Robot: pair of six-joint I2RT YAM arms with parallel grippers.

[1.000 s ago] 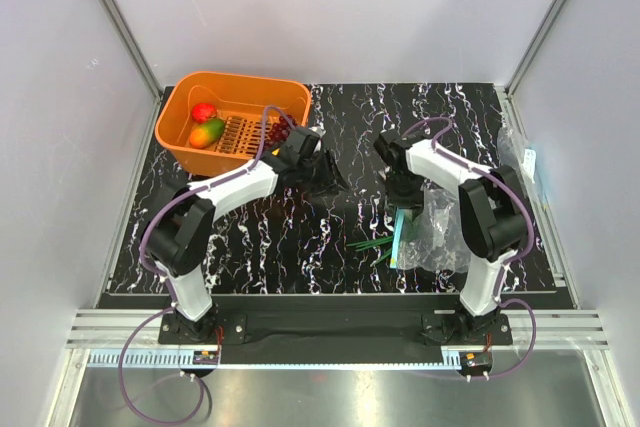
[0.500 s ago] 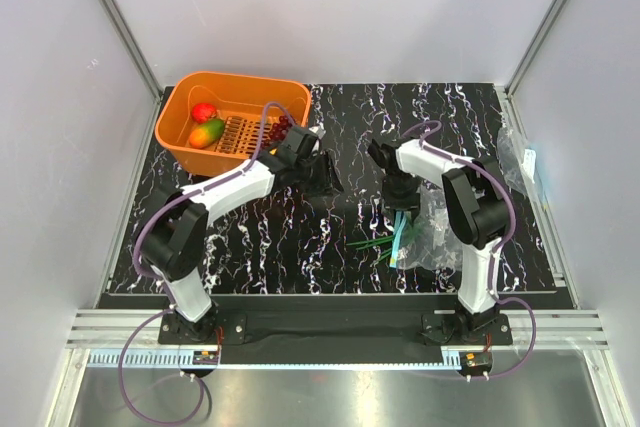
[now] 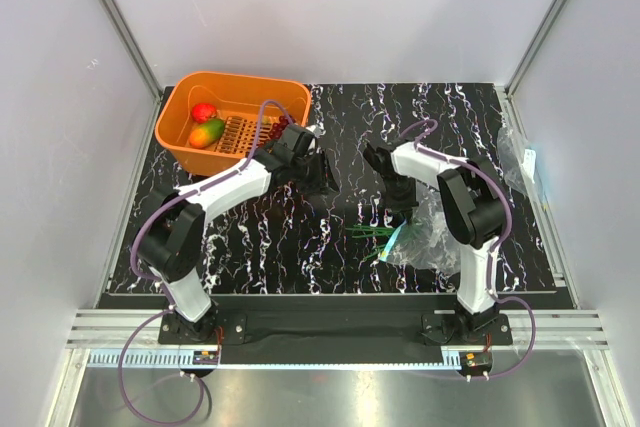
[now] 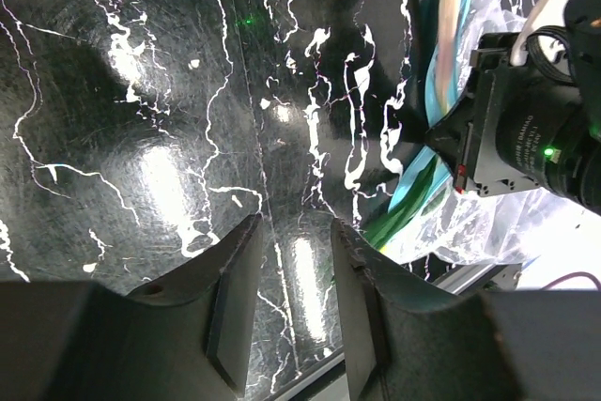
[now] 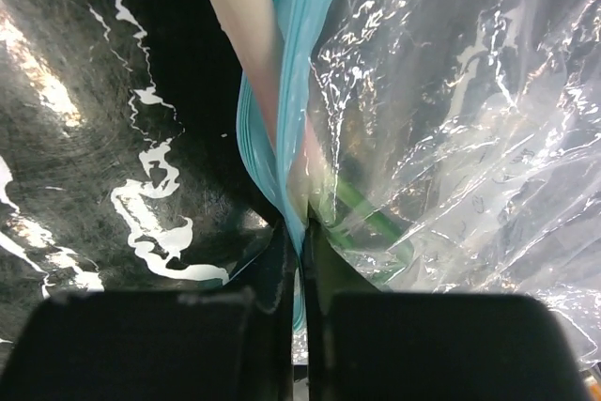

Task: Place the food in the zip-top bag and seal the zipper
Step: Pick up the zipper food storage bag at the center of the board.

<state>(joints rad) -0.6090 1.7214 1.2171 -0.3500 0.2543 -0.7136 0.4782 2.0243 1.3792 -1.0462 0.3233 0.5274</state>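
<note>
Loading step: right gripper (image 5: 299, 241) clamps the zipper (image 5: 310, 44); left gripper (image 4: 296, 232), parted and empty, should help get the green onion fully into the bag.

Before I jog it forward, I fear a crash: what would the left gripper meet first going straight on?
Likely the black white-veined tabletop, though depth is unclear; the clear crinkly plastic bag lies off to one side.

The left arm reaches forward and inward. The left gripper (image 4: 295, 232) is angled downward, its jaws parted with nothing between them. The right arm is folded inward with the elbow raised. The right gripper (image 5: 299, 249) points down, jaws pinched tight on the zipper (image 5: 306, 44).
</note>
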